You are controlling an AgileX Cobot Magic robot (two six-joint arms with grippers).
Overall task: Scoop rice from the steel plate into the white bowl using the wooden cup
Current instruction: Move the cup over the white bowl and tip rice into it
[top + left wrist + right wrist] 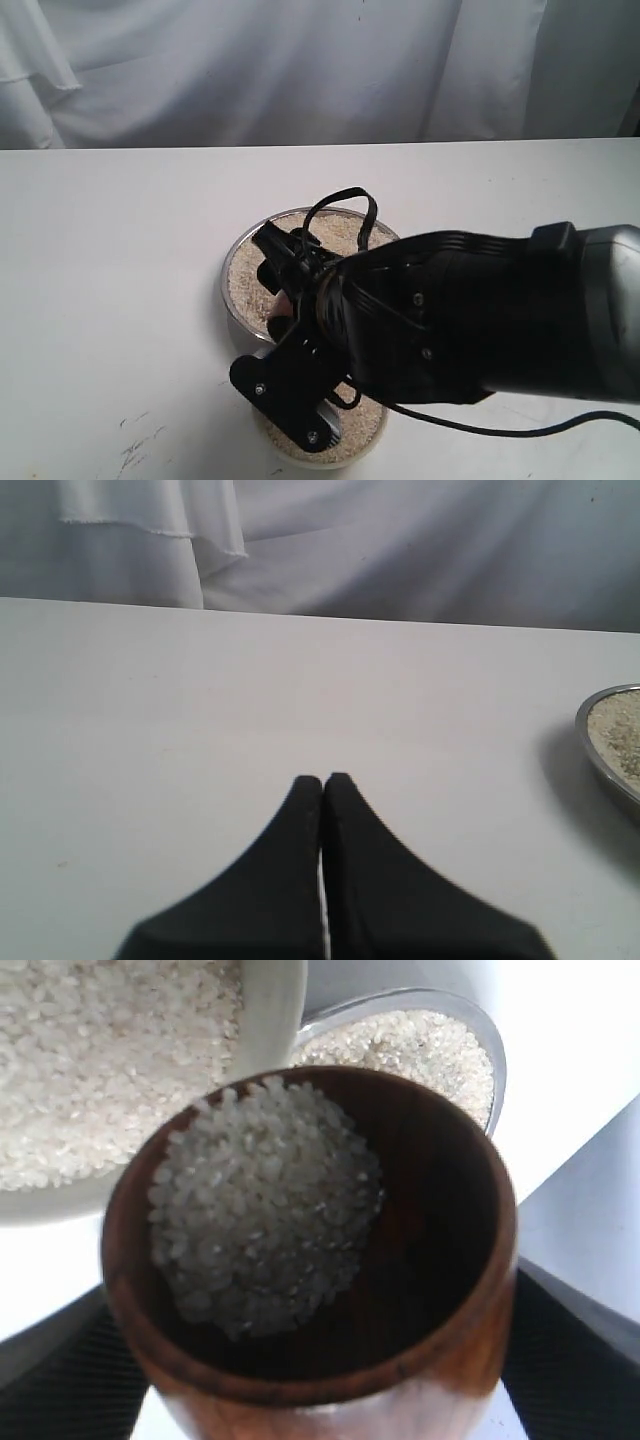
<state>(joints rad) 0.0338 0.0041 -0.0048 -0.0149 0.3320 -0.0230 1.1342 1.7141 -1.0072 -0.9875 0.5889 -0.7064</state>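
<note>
My right gripper (315,1395) is shut on the wooden cup (330,1360), with a dark finger pad (575,1360) on each side of it. The cup holds a heap of rice (265,1200) lying against the side nearest the white bowl (272,1010), and its lip is at the bowl's rim. The bowl holds rice too. Behind it is the steel plate (497,1050), covered in rice. In the exterior view the right gripper (285,285) is over the plate (232,262) and bowl (275,445), and the arm hides most of the cup. My left gripper (323,780) is shut and empty above the bare table.
The white table (110,300) runs to a white curtain (250,70) at the back. A black cable (340,200) loops above the plate. The plate's rim (600,750) shows in the left wrist view, well off from that gripper.
</note>
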